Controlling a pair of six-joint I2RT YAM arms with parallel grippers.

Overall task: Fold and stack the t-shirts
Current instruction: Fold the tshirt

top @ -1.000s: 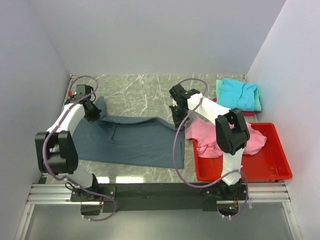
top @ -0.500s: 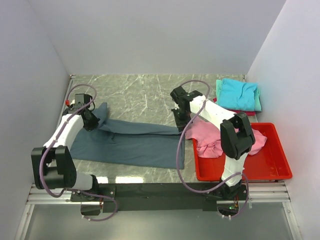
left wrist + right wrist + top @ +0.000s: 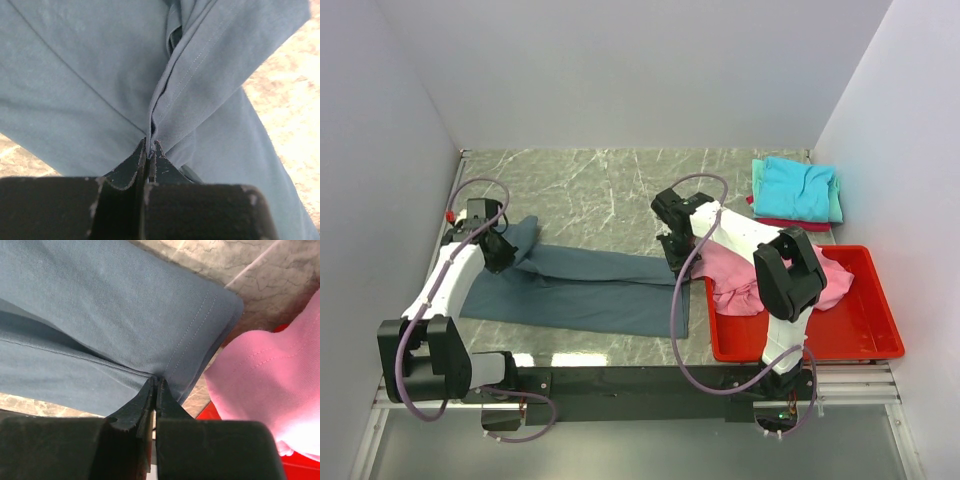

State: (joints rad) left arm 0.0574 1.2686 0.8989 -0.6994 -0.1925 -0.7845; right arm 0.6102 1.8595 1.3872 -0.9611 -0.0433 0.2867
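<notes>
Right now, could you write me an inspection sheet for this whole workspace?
Surface: marble-patterned table.
Job's things: slate blue-grey t-shirt stretched between the arms, doubled over on itself; pink t-shirt heaped in the bin, spilling over its left rim; folded stack, turquoise on top, far right corner.
Clutter: red bin only.
End effectors: left end effector and right end effector each shut on the shirt.
Cables: purple cables loop along both arms.
Surroundings: plain grey walls.

Red plastic bin, grey marble tabletop, white walls
</notes>
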